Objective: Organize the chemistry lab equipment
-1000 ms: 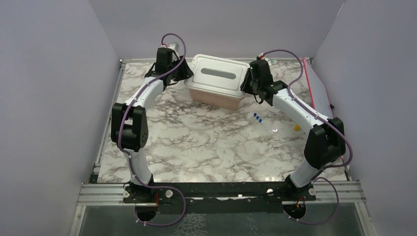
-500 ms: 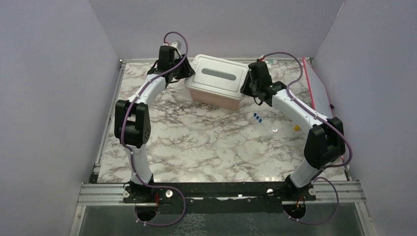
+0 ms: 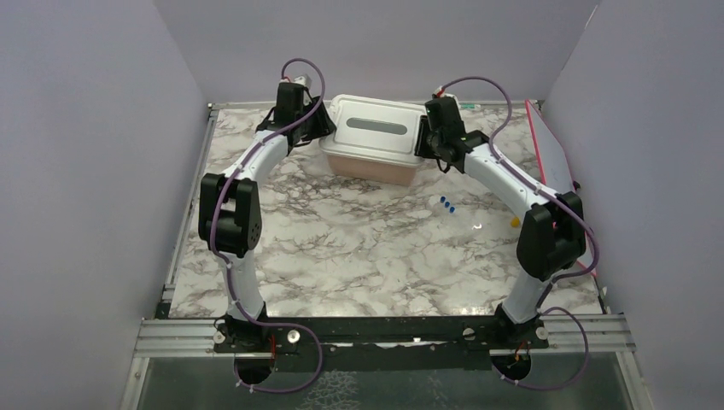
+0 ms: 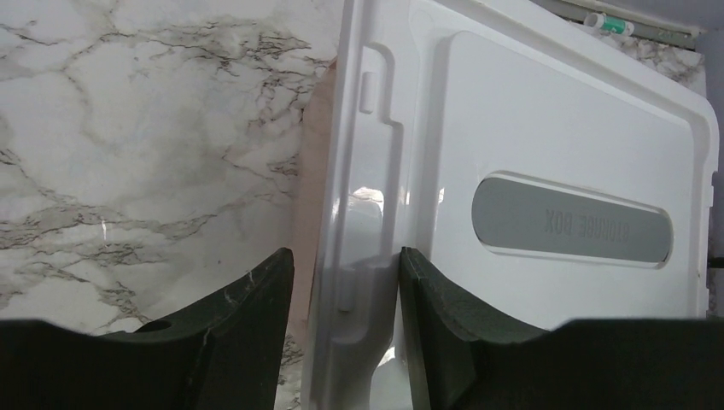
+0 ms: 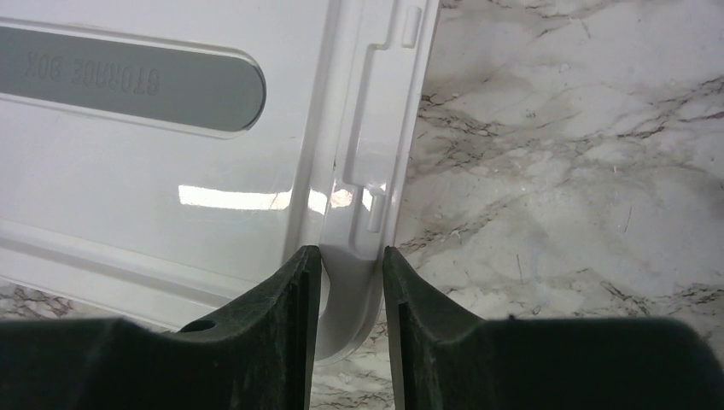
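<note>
1. Chemistry lab equipment [image 3: 446, 204] is in neither pincer. The right pincer [image 5: 350, 252] is partly closed, pinching the end tab of the flat white lid [image 5: 154, 171]. The left pincer [image 4: 346, 256] stands half open astride the opposite end lip. Its inner finger touches the lip, but a sliver of pink shows beside the outer one, so I cannot tell whether it truly grips.
2. The lid sits on the pink tub [image 3: 376, 168] at the far middle of the table [image 3: 341, 248]. What the tub holds is hidden.
3. Tiny blue pieces [image 3: 445, 202] of the equipment and a clear tube with a green band at the far edge show. The blue pieces lie loose on the table, nearer than the tub's right end and well apart from both pincers. A yellow bit [image 3: 515, 221] lies further right.
4. The blue pieces form a short row running far-left to near-right, and each is too small to give an axis. The tub's long axis runs left to right.
5. The step in hand looks like working the lid's ends, probably to press it shut. Next, both pincers should open and leave the lid on the tub.
</note>
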Controlling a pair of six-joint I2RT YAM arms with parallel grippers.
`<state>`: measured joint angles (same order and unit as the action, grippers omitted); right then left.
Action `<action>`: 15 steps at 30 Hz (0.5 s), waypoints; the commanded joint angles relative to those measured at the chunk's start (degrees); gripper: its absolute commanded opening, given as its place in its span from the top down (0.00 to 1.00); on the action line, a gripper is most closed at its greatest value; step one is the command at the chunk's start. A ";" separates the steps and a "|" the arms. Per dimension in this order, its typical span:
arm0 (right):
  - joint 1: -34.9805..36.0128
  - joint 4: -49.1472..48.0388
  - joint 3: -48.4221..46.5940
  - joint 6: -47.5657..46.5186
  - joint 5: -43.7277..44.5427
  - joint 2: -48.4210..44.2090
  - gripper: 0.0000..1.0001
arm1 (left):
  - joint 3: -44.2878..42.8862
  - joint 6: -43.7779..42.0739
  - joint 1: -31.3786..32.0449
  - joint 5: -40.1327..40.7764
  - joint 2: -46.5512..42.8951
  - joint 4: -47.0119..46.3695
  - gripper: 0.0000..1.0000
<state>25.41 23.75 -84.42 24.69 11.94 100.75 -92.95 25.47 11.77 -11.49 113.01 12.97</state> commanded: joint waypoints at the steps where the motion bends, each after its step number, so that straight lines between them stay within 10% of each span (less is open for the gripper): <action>1: 0.44 3.08 -2.44 -4.18 -3.99 4.26 0.64 | 2.23 1.01 -0.96 4.05 -0.23 5.01 0.47; 15: 0.43 8.62 -10.84 -8.30 1.89 -4.42 0.52 | -7.03 -9.33 -1.14 7.58 -8.20 12.65 0.14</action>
<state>25.54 29.69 -94.39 18.79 12.47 101.84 -98.78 21.45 10.96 -7.79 111.77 21.69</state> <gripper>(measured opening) 0.478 0.809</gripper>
